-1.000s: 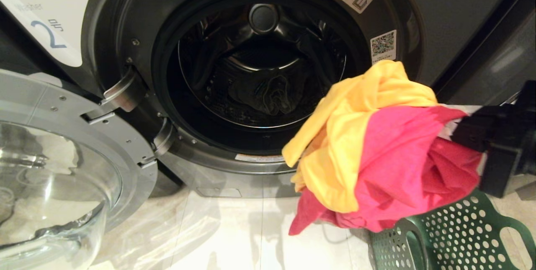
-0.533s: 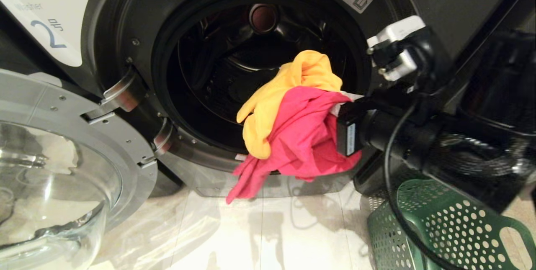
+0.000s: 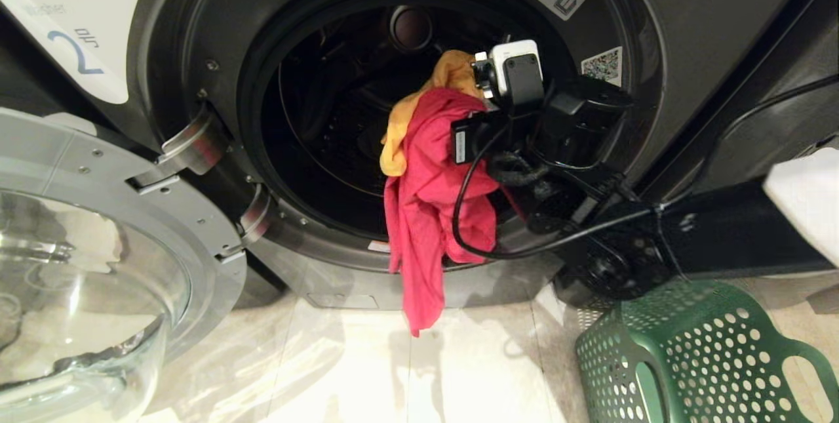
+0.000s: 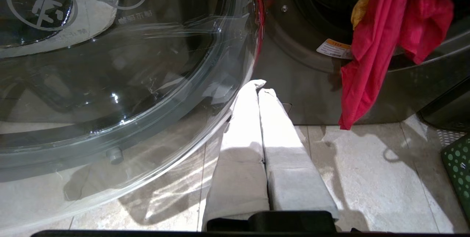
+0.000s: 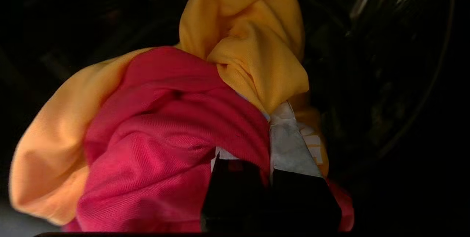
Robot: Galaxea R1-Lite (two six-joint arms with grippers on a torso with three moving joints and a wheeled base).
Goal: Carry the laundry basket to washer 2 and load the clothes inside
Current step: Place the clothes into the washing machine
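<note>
Floor (image 3: 472, 370) of pale tiles is seen under washer 2 (image 3: 708, 10), w/ bright light patches and shadows on it. Washer 2 is dark grey, w/ a white label and a blue "2" at upper left. Its glass door (image 3: 78, 279) is swung wide open on the left. Clothes are held at the drum mouth by the right gripper (image 5: 270, 134), shut tight on them: a red piece (image 3: 432, 200) is hung down over the front rim toward the floor, and a yellow piece (image 3: 452, 75) is bunched above it, just inside. Basket (image 3: 695, 357), green w/ round holes, is set on the floor at lower right. Left gripper (image 4: 259, 90) is kept low near the door, fingers pressed together, nothing held.
</note>
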